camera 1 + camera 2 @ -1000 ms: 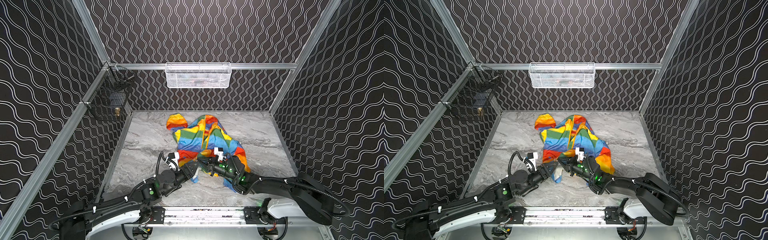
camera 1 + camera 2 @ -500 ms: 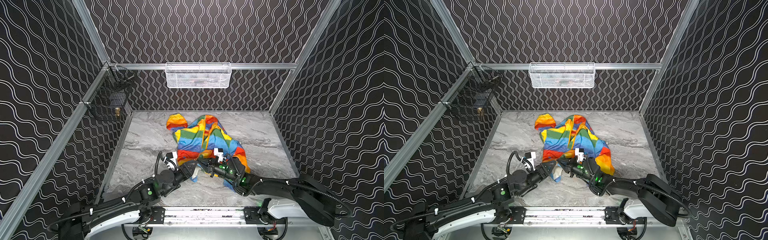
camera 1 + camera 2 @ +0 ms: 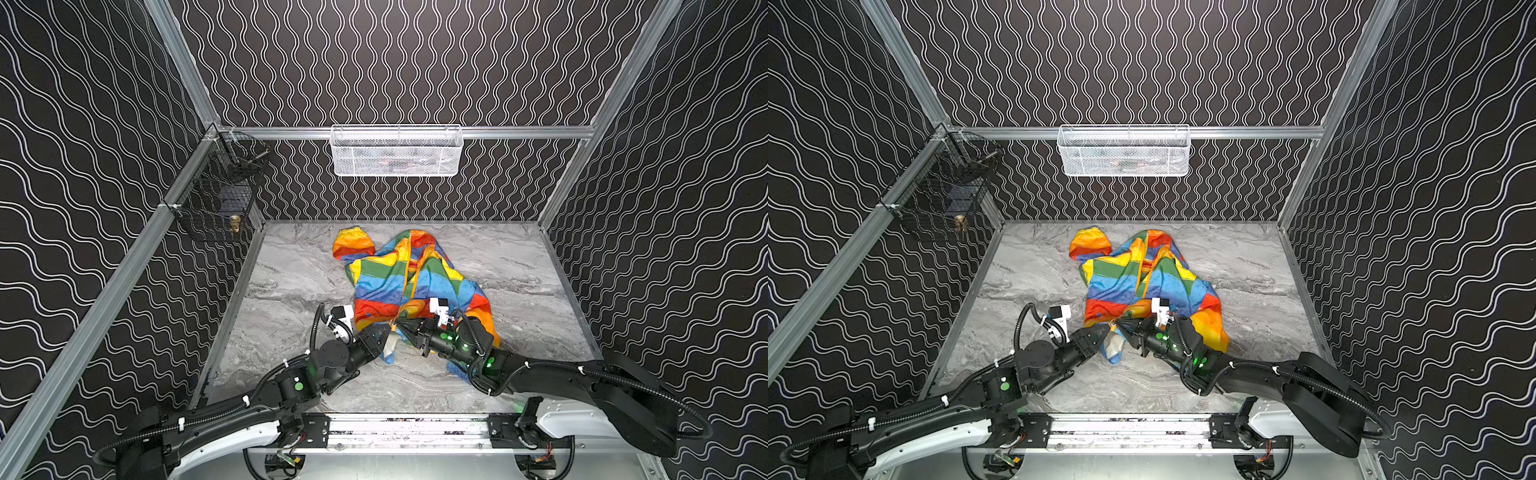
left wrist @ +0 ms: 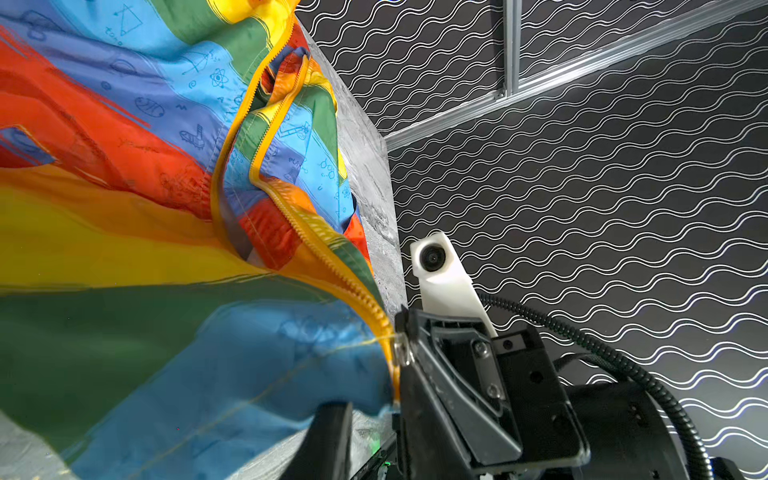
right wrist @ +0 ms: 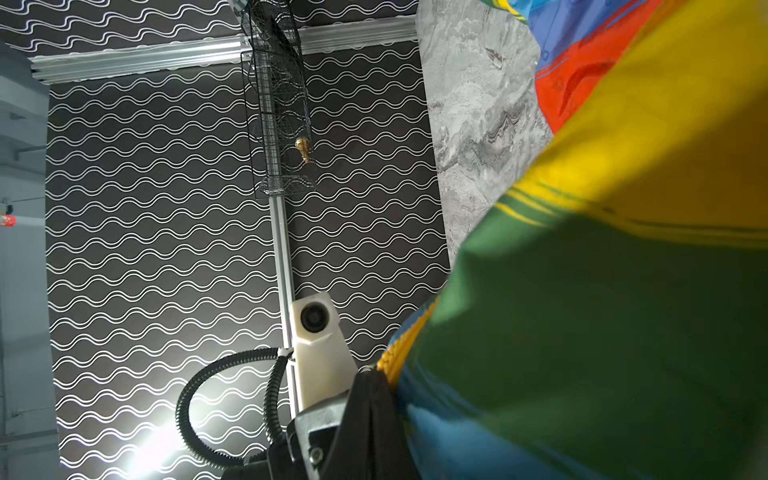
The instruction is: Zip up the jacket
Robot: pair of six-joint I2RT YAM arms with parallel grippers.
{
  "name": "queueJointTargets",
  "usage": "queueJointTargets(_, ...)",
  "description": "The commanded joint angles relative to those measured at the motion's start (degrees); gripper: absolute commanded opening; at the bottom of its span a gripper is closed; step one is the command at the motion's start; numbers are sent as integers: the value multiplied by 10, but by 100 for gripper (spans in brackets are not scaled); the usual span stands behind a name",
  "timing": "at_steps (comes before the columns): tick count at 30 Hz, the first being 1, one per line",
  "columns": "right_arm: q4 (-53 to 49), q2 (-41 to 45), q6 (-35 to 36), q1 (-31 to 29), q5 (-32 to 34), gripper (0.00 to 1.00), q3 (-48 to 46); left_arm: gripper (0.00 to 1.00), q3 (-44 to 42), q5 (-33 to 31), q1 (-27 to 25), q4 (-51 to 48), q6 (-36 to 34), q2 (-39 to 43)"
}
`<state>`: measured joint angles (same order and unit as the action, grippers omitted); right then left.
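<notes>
The rainbow-striped jacket [image 3: 399,274] [image 3: 1133,278] lies crumpled on the marble table, with its orange zipper band open down the front [image 4: 257,174]. At the near hem, my right gripper [image 3: 400,323] [image 5: 370,382] is shut on the lower end of the zipper band, where a metal slider [image 4: 401,353] shows at its tip. My left gripper [image 3: 387,330] [image 4: 374,436] faces it from the left, almost tip to tip. Its jaws stand a little apart, with the blue hem [image 4: 291,374] just above one finger [image 4: 332,440]. White lining [image 3: 389,347] hangs below the two grippers.
A white wire basket [image 3: 397,151] hangs on the back wall and a black wire basket [image 3: 220,195] on the left wall. Patterned walls close in the marble table [image 3: 291,299] on three sides. Both arms reach in from the front rail.
The left gripper's jaws have narrowed a good deal and its tip has drawn back a little from the hem. The right gripper has stayed shut on the zipper band.
</notes>
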<state>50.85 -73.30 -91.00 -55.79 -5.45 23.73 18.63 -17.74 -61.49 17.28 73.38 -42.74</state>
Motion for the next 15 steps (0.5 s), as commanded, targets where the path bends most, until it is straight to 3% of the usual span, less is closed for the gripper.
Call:
queueJointTargets(1, 15, 3, -11, -2, 4, 0, 4, 18, 0, -7, 1, 15, -3, -3)
queueJointTargets(9, 22, 0, -13, -3, 7, 0, 0, 0, -1, -1, 1, 27, -4, -8)
queueJointTargets(15, 20, 13, -11, -2, 25, 0, -10, 0, 17, 34, 5, -8, -4, -17)
